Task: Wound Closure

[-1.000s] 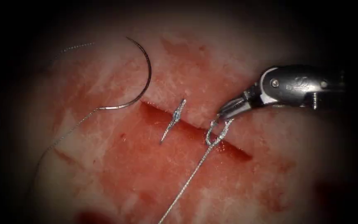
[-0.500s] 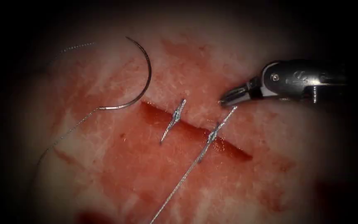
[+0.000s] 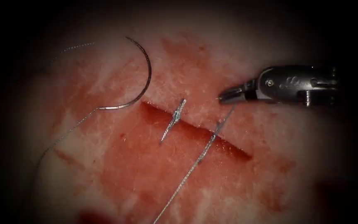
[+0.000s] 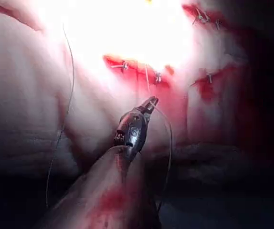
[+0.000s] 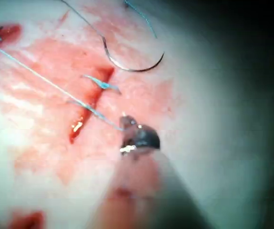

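Needle (image 3: 139,79) lies free on tissue (image 3: 179,174), at 10 o'clock from cut (image 3: 195,128), not in tissue. Thread (image 3: 195,159) taut across cut. Right tool (image 3: 224,97) at 2 o'clock, jaws pinching thread end. Left tool (image 4: 151,101): jaw state unclear.

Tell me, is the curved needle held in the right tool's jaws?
No: the needle lies free on the tissue left of the cut, while the right tool holds the thread.
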